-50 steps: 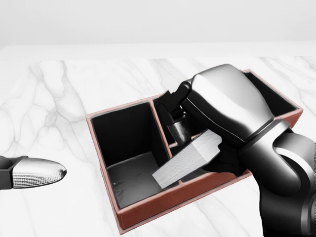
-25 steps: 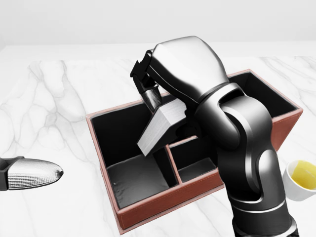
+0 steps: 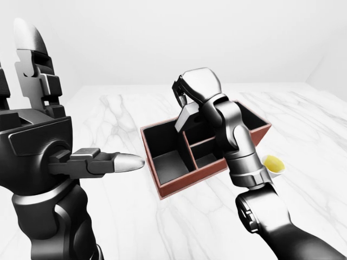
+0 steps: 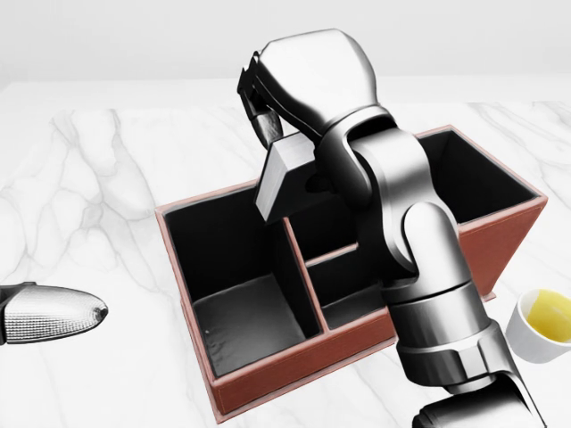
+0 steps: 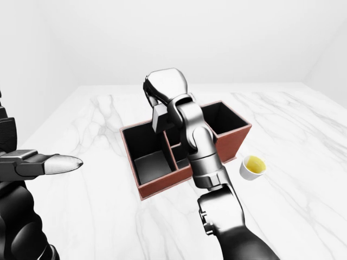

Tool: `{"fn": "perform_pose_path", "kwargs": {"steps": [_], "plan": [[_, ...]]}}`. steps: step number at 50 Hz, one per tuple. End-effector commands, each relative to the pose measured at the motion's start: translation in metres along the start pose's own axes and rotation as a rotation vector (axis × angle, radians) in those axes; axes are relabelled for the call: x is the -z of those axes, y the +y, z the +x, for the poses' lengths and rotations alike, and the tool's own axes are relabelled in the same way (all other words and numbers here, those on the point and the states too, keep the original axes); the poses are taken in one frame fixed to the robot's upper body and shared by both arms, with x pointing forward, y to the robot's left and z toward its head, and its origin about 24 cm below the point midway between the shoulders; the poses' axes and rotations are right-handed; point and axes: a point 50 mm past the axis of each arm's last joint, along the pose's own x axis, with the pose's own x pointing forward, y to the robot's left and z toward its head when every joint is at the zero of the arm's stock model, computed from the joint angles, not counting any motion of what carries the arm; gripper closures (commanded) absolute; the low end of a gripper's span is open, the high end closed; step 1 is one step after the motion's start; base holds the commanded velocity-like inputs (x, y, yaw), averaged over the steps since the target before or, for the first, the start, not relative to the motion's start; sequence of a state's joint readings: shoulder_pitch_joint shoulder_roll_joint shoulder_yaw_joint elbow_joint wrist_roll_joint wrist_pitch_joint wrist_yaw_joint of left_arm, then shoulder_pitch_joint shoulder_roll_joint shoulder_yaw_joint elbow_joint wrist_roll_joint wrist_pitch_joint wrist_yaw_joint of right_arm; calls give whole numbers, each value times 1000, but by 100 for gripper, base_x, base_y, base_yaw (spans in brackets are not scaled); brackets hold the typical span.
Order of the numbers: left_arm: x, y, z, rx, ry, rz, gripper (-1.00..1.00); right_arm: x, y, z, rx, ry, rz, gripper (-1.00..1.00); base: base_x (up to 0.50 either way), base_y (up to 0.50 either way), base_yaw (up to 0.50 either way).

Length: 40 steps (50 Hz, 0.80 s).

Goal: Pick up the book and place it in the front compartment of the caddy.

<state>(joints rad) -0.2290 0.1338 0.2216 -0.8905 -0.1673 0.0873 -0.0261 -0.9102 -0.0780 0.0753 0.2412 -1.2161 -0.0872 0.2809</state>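
The book (image 4: 284, 176) is a pale grey block, tilted on end and held in the air. It hangs over the top edge of the caddy's large left compartment in the head view. My right hand (image 4: 270, 132) is shut on the book's upper end, with the arm reaching up across the caddy. The caddy (image 4: 299, 367) is a red-brown box with a black inside, split into a large left compartment, a small lower middle one, an upper middle one behind it and a separate one at the right. My left hand (image 3: 111, 161) is open and empty, well left of the caddy.
A small white cup of yellow liquid (image 4: 542, 325) stands on the white marble table (image 4: 107, 178), just right of the caddy's lower right corner. My right forearm hides part of the caddy's middle divider.
My right hand has lifted the book from low across the caddy's divider up and to the upper left, above the caddy's rim. The left hand has barely moved.
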Motion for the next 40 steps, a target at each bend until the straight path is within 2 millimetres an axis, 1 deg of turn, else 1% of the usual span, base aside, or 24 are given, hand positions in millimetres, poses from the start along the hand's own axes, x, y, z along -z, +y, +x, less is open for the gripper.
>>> {"fn": "perform_pose_path", "kwargs": {"steps": [1, 8, 18, 29, 40], "plan": [[0, 1, 0, -2, 0, 0, -100, 10, -3, 15, 72, 44, -89, 100, 0, 0, 0], [1, 0, 0, 0, 8, -1, -100, 15, -2, 19, 82, 56, -103, 100, 0, 0, 0], [1, 0, -1, 0, 8, 0, -100, 24, 7, 23, 79, 80, -115, 100, 0, 0, 0], [2, 0, -1, 0, 10, 2, -100, 41, 13, 26, 78, 123, -145, 100, 0, 0, 0], [2, 0, -1, 1, 11, 3, -100, 51, 19, 28, 75, 149, -161, 100, 0, 0, 0]]}}
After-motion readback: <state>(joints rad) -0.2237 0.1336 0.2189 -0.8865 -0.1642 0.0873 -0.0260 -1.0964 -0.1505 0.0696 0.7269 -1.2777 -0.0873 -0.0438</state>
